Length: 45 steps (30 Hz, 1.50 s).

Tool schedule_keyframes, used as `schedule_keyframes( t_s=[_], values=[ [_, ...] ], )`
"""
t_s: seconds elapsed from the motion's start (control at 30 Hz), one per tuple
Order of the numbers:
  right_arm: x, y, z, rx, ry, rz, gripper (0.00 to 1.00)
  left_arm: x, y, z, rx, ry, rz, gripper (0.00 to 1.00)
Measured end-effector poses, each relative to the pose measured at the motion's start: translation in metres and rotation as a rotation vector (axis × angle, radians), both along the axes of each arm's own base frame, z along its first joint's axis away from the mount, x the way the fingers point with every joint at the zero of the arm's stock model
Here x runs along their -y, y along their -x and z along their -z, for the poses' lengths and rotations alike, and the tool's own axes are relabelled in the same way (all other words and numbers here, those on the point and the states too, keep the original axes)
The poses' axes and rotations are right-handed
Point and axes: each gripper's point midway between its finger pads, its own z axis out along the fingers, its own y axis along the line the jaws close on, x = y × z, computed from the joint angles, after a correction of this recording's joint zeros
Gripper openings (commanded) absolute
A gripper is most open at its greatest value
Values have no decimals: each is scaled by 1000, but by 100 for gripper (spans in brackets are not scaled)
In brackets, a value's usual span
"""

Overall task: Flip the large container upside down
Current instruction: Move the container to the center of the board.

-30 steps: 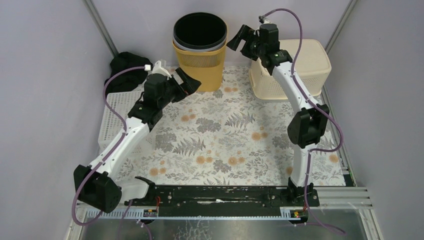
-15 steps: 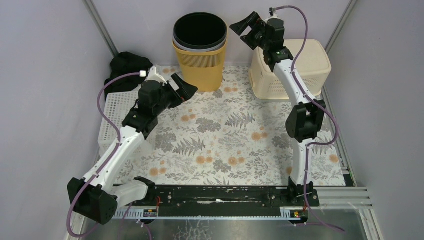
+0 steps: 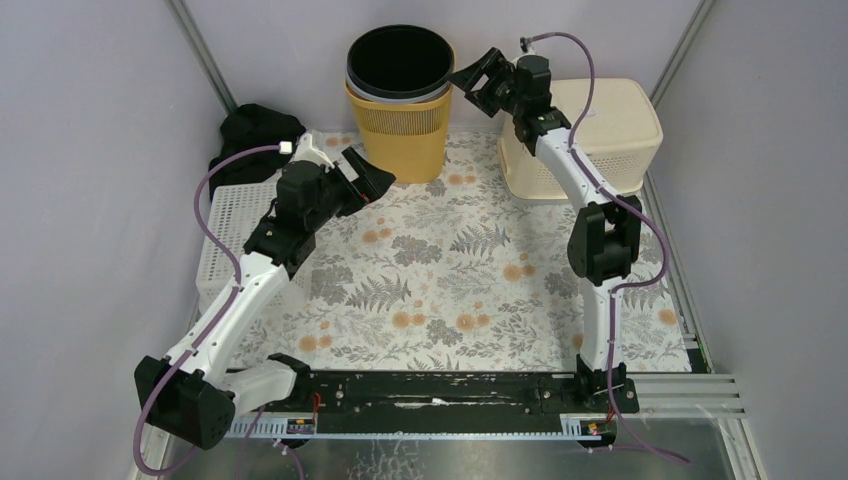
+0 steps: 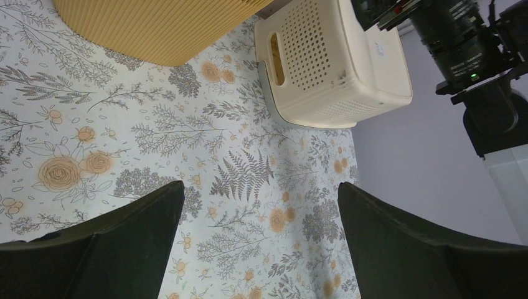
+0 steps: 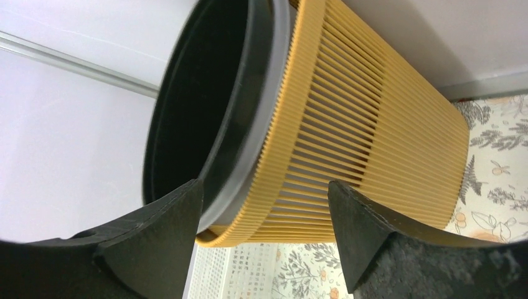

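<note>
The large container is a yellow ribbed bin [image 3: 400, 130] with a black liner [image 3: 400, 60] inside, standing upright at the back centre of the flowered mat. My right gripper [image 3: 470, 78] hovers at the bin's right rim, open. In the right wrist view the gripper [image 5: 261, 187] has the rim of the bin [image 5: 373, 124] and its liner [image 5: 199, 93] just beyond its spread fingers, not touching. My left gripper [image 3: 375, 170] is open beside the bin's lower left side. In the left wrist view that gripper [image 4: 261, 187] holds nothing, and the bin [image 4: 149, 25] shows at top left.
A cream perforated basket [image 3: 610, 130] lies bottom-up at the back right, behind the right arm. A white perforated tray [image 3: 225, 220] and a black cloth [image 3: 255, 130] sit along the left wall. Grey walls close in on three sides.
My right gripper rose, then swung down and left to the bin's rim, its jaws narrowing a little. The left arm drew slightly left, then held still.
</note>
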Motion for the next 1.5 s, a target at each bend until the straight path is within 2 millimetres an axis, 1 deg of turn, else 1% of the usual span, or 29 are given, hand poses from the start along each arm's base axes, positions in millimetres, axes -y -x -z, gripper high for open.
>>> schedule_keyframes(
  t_s=[0.17,0.2,0.23,0.3,0.5,0.63,0.83,1.03,1.13,1.2,1.27,1.33,1.4,1.47,1.5],
  values=[
    [-7,5,27,-50,18,-13,74,0,0,0,-1,-1,0,100],
    [-8,5,32,-59,19,-14,73,0,0,1,-2,-1,0,100],
    [-9,5,33,-52,14,-16,72,0,0,1,-2,-1,0,100],
    [-8,6,31,-44,15,-16,69,0,0,1,-3,-1,0,100],
    [-10,9,27,-29,28,-18,57,0,0,2,-6,-3,0,100],
    [-10,10,23,-24,61,-6,52,-1,1,8,-19,-7,0,100],
    [-5,14,19,-47,151,23,51,-1,2,12,-28,-11,0,100],
    [13,22,23,-103,272,65,51,-1,2,12,-28,-11,0,100],
    [20,25,14,-102,310,80,52,-1,2,13,-28,-11,0,100],
    [21,25,4,-80,315,82,53,-1,2,13,-29,-11,-1,100],
    [20,25,-3,-65,313,81,55,-2,1,13,-28,-13,-8,100],
    [19,26,-3,-64,309,72,57,-5,-2,15,-31,-20,-26,100],
    [16,27,0,-68,304,53,59,-12,-13,19,-45,-23,-58,100],
    [13,29,7,-73,297,36,61,-30,-33,23,-68,-13,-125,100],
    [12,30,14,-85,299,28,62,-44,-47,27,-85,2,-174,100]
  ],
)
